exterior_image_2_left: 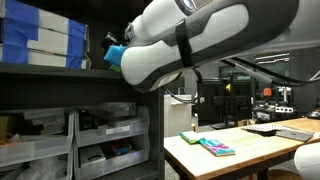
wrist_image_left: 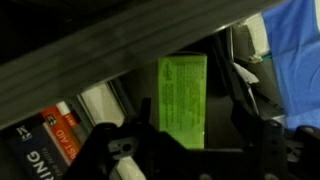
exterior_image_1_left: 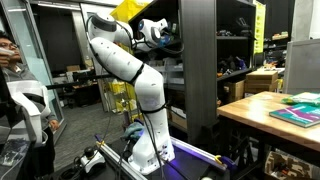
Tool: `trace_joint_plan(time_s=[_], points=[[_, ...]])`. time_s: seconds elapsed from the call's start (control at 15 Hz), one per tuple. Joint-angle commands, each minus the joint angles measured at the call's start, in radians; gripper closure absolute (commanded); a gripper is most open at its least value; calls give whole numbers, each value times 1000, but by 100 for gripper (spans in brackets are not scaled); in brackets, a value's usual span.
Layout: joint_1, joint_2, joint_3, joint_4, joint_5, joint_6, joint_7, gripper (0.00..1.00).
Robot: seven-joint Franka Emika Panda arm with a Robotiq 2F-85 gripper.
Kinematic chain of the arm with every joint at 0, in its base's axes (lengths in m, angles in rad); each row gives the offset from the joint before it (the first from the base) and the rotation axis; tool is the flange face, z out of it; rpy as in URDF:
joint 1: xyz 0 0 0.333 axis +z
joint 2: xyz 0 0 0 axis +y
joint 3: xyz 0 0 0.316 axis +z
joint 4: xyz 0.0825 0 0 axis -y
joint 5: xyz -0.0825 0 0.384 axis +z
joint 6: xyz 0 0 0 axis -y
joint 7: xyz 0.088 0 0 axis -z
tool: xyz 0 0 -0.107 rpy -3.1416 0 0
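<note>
In the wrist view a bright green printed box (wrist_image_left: 182, 92) stands upright in a dark shelf bay, under a thick dark shelf bar (wrist_image_left: 120, 45). My gripper (wrist_image_left: 185, 128) is open, with its black fingers on either side of the box's lower part. There is a gap on the right side, and I cannot tell whether the left finger touches the box. In both exterior views the white arm reaches up into a tall dark rack, with the gripper (exterior_image_1_left: 166, 36) (exterior_image_2_left: 113, 52) inside a shelf level. The green box is mostly hidden in both exterior views.
Red and white books (wrist_image_left: 55, 135) lie left of the box, and blue material (wrist_image_left: 295, 55) is at the right. The rack (exterior_image_1_left: 200, 70) holds grey bins (exterior_image_2_left: 105, 140) and blue-white boxes (exterior_image_2_left: 40, 40). A wooden table (exterior_image_1_left: 262, 108) (exterior_image_2_left: 250, 150) carries coloured books (exterior_image_2_left: 217, 147). A person (exterior_image_1_left: 10, 60) stands nearby.
</note>
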Motion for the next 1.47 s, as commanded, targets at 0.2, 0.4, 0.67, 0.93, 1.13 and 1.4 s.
trace_joint_plan(time_s=[0.2,0.4,0.67,0.93,1.13,1.4], points=[[3,8,-12,-4,-28,-4,37,73],[6,7,-15,-10,-28,-3,42,88],[21,14,-21,-18,-27,3,46,88],[75,31,-33,-34,-36,5,24,88],[130,24,-59,-66,-30,10,25,88],[193,1,-113,-125,-23,14,38,88]])
